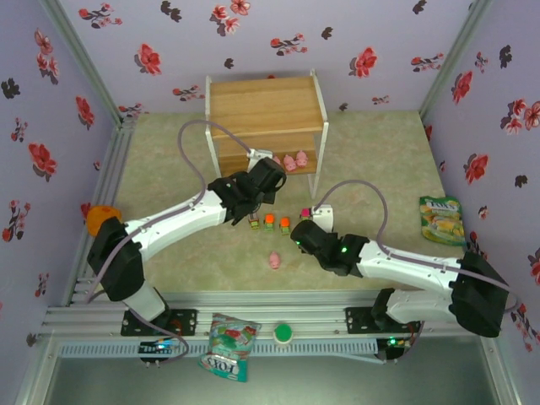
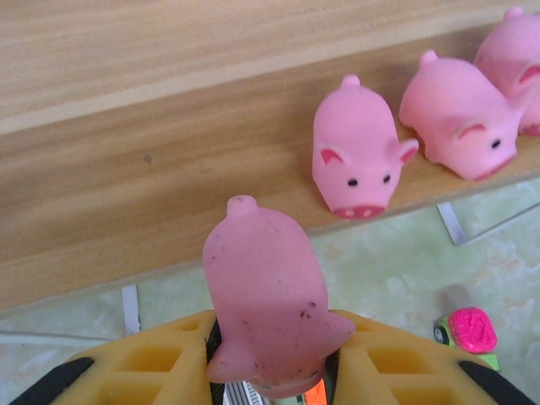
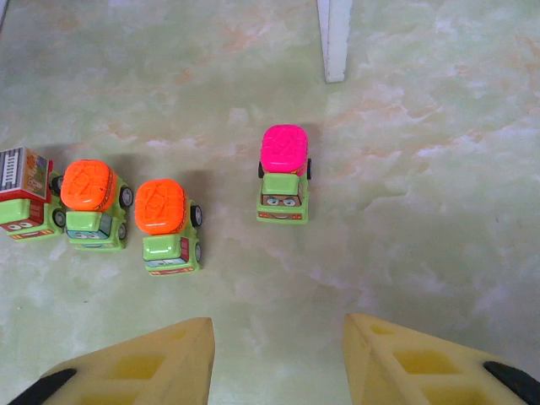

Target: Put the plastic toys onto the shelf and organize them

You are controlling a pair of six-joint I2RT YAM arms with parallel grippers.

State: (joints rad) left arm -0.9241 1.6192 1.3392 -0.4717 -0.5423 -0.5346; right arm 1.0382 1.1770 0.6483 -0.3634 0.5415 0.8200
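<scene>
Plastic toys, nearest first: 1 loose pig (image 1: pixel 274 260) lies on the counter (image 1: pixel 380 177) toward its near edge, with open room all round it. Just beyond, the right pincer (image 3: pixel 278 354) hovers wide and empty over the cars: red-topped car (image 3: pixel 25 198), first orange-topped car (image 3: pixel 94 204), second orange-topped car (image 3: pixel 169 226), pink-topped car (image 3: pixel 284 173). They look hard, light and on wheels, so likely to roll if nudged. I'd pinch across the body sides, not the domed top. The shelf leg (image 3: pixel 333 38) stands just past the pink one, so it's tighter there.

Farther on, the left pincer (image 2: pixel 270 367) is clamped on the held pig (image 2: pixel 266 287) at its near end. It looks soft, rubbery and near weightless. Ahead, the shelf (image 1: pixel 266 110) has 3 placed pigs (image 2: pixel 359 160) at the front edge of its lower board (image 2: pixel 126 186), with bare wood beside them.
</scene>
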